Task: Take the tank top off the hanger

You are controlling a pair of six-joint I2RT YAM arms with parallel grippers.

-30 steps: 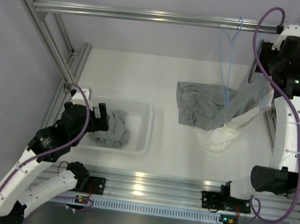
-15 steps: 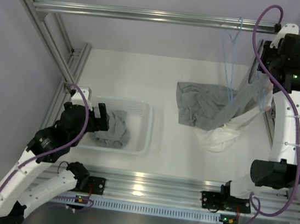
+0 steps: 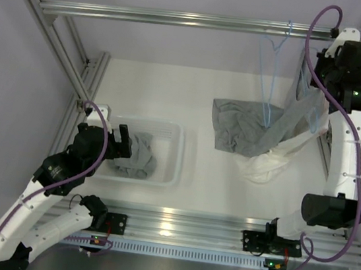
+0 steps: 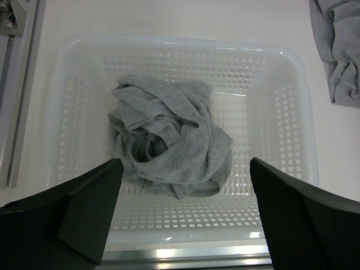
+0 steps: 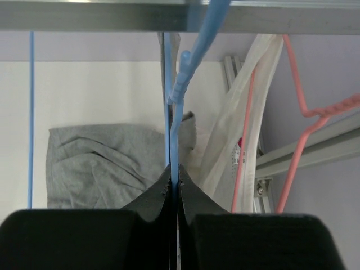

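Note:
The grey tank top (image 3: pixel 238 126) lies mostly bunched on the table, and one strap runs up to my right gripper (image 3: pixel 311 76) near the top rail. In the right wrist view the jaws (image 5: pixel 174 177) are pressed together on the thin blue hanger (image 5: pixel 179 95), with the tank top (image 5: pixel 101 160) spread out below. More blue hanger wire (image 3: pixel 267 86) hangs from the rail further left. My left gripper (image 3: pixel 123 137) hovers open over the basket, holding nothing between its fingers (image 4: pixel 184 166).
A white mesh basket (image 3: pixel 174 134) at the near left holds a crumpled grey garment (image 4: pixel 169 140). A white garment (image 3: pixel 266 163) hangs and drapes at the right beside a pink hanger (image 5: pixel 301 107). Aluminium frame rails run along the back and sides.
My right gripper has closed onto the blue hanger wire. The hanging blue wire has swung slightly left and the grey strap has lifted. The left arm has stayed still.

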